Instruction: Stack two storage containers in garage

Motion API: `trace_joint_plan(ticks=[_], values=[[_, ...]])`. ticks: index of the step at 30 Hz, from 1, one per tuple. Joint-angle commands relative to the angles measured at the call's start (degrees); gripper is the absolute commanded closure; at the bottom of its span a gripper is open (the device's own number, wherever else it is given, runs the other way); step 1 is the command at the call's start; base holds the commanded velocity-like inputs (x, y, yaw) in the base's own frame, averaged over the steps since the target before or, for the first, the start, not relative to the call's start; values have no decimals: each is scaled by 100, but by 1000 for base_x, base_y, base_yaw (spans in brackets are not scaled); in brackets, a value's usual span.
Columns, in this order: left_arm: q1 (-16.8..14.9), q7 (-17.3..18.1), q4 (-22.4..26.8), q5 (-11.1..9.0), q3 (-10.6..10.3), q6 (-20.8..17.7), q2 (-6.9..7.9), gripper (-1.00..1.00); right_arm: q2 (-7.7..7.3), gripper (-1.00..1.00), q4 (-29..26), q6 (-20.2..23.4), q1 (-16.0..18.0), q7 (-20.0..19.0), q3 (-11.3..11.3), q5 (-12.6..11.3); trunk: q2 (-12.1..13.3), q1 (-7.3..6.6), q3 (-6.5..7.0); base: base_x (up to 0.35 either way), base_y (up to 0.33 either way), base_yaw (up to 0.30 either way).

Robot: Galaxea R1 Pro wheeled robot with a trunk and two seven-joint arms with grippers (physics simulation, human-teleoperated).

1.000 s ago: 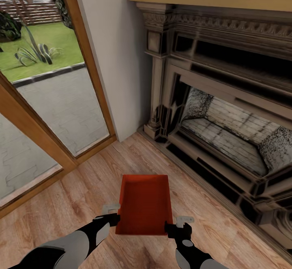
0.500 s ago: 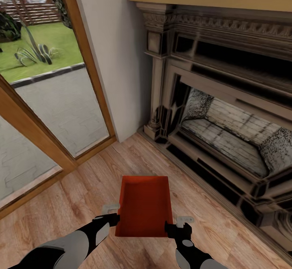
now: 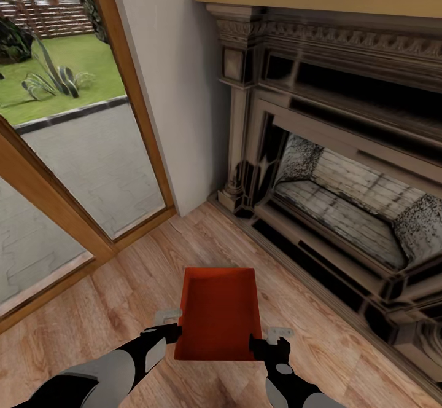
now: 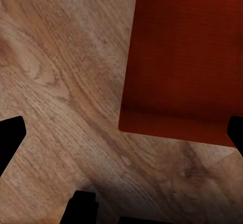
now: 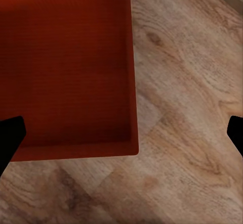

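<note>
While the head view looks down at the wood-plank floor [image 3: 110, 309] before the fireplace [image 3: 344, 199], one orange-red container [image 3: 218, 313] sits between the left gripper [image 3: 167, 325] and right gripper [image 3: 270, 340], each pressed against a side wall. Both wrist views show wide-apart fingertips with the container [image 4: 187, 57] [image 5: 66, 67] beside them.

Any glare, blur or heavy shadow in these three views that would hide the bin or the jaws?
Head view: evenly lit and sharp, storage container clearly outlined on the wood floor; the fireplace surround has glossy reflections. Left wrist view: a dark shadow at the lower edge, the bin's wall soft and textureless. Right wrist view: no glare, floor grain slightly blurred, fingertips reduced to black silhouettes.
</note>
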State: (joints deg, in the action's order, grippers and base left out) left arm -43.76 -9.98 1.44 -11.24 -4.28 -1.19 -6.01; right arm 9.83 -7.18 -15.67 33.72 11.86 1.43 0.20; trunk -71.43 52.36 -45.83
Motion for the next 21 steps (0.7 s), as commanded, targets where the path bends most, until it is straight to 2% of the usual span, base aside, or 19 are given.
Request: trace_joint_plan(ticks=[1,16,21], values=[[-1,-21,6,-55,-47,-13,-7,-100,1,-100,6,-10,3,27,15,-1,-2,0,-3,0,0,0],[48,-30,-129,-116,-47,6,-2,-100,1,-100,8,-15,3,27,15,-2,-2,0,-3,0,0,0],[58,-40,-141,-150,-40,166,2,-100,1,-100,11,-15,3,27,15,-2,-2,0,-3,0,0,0]])
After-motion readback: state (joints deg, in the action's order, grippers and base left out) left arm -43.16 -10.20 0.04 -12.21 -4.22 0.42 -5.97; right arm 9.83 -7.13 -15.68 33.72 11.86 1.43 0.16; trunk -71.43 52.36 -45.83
